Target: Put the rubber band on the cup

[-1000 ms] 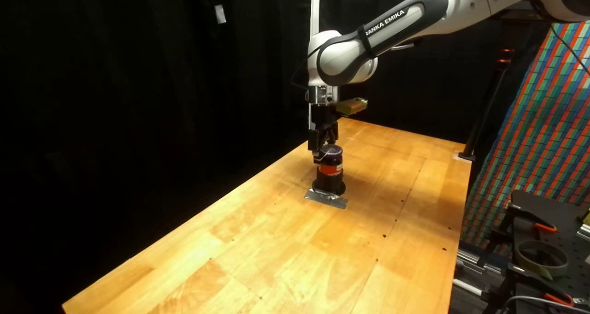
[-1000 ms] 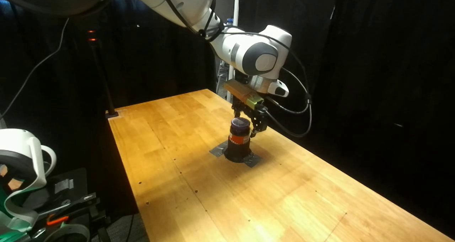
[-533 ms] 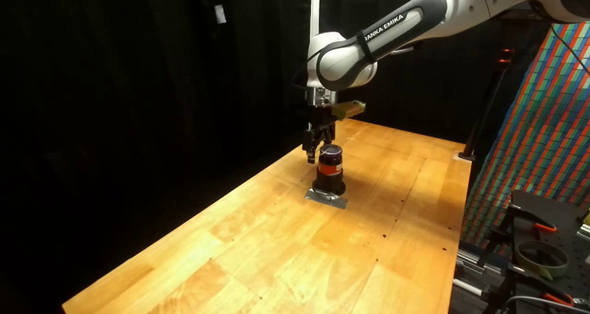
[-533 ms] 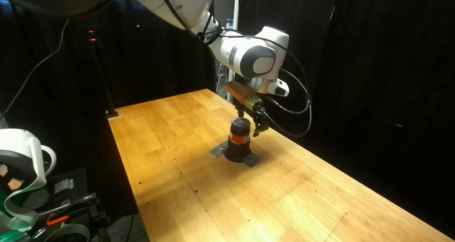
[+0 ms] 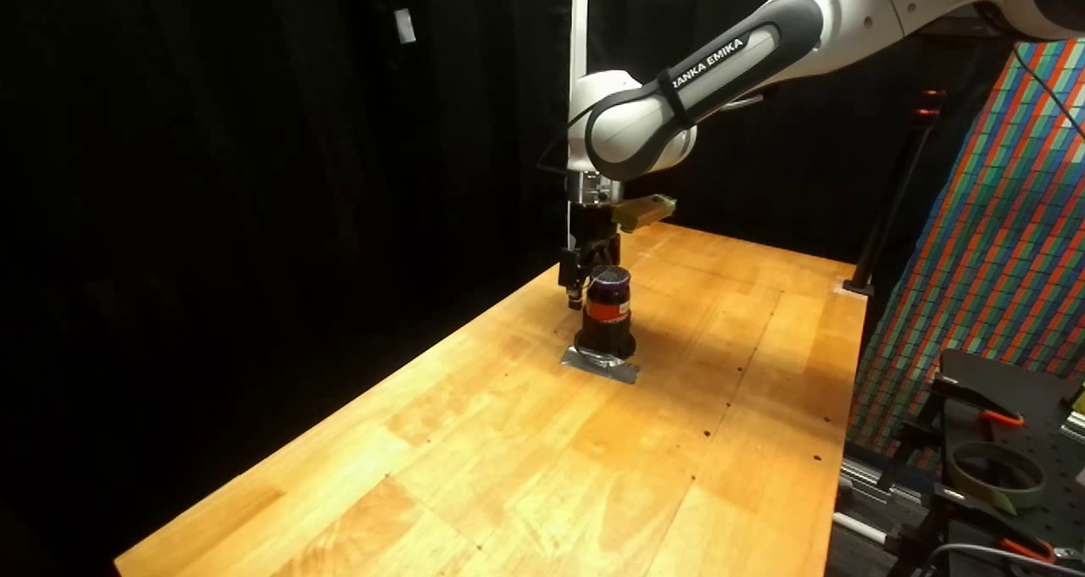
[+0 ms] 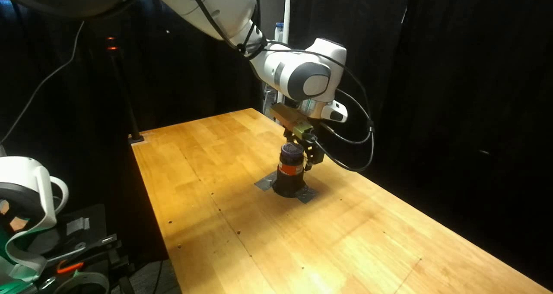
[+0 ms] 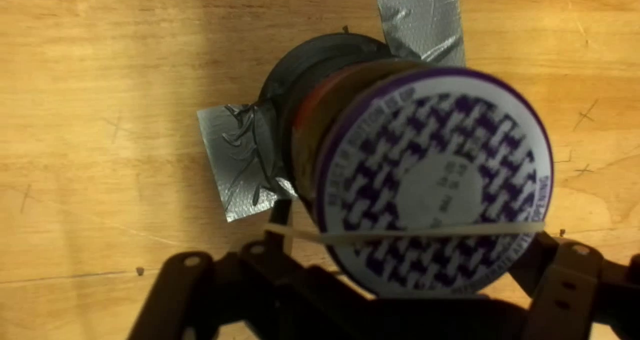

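The cup [image 5: 608, 313] is a dark cylinder with an orange-red stripe. It stands upright on the table, also in an exterior view [image 6: 290, 169]. Its purple-and-white top [image 7: 440, 180] faces up in the wrist view. My gripper [image 7: 407, 240] is open, its fingers spread on either side of the cup's top. A pale rubber band [image 7: 430, 231] is stretched between the two fingers and crosses in front of the top in the wrist view. I cannot tell whether it touches the cup. In an exterior view one fingertip [image 5: 575, 302] is beside the cup's upper part; the other finger is mostly hidden.
Grey tape strips [image 7: 240, 165] hold the cup's black base [image 6: 288, 188] to the wooden table [image 5: 509, 458]. A black post [image 5: 886, 213] stands at a far table corner. A dark side cart [image 5: 1026, 407] with clamps and a tape roll stands beside the table.
My gripper first shifted slightly away from the cup, then moved down and back closer beside it. The band stays stretched on the fingers. The cup has not moved.
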Tool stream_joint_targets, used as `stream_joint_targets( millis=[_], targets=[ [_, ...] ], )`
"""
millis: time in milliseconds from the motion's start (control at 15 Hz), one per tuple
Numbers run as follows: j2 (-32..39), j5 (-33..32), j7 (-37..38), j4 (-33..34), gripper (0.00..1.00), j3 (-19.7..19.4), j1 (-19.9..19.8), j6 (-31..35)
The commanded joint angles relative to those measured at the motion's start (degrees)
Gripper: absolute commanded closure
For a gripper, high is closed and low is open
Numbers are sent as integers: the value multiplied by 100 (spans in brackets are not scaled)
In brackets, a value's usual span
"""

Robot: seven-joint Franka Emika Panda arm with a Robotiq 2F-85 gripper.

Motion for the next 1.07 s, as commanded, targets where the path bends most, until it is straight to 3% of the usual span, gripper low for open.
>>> stream_joint_targets(
  millis=[0, 1000],
  targets=[
    [-416, 18, -31, -564, 0, -9, -53, 73],
    [-1732, 257, -223, -2843, 0, 120, -259, 1689]
  ],
)
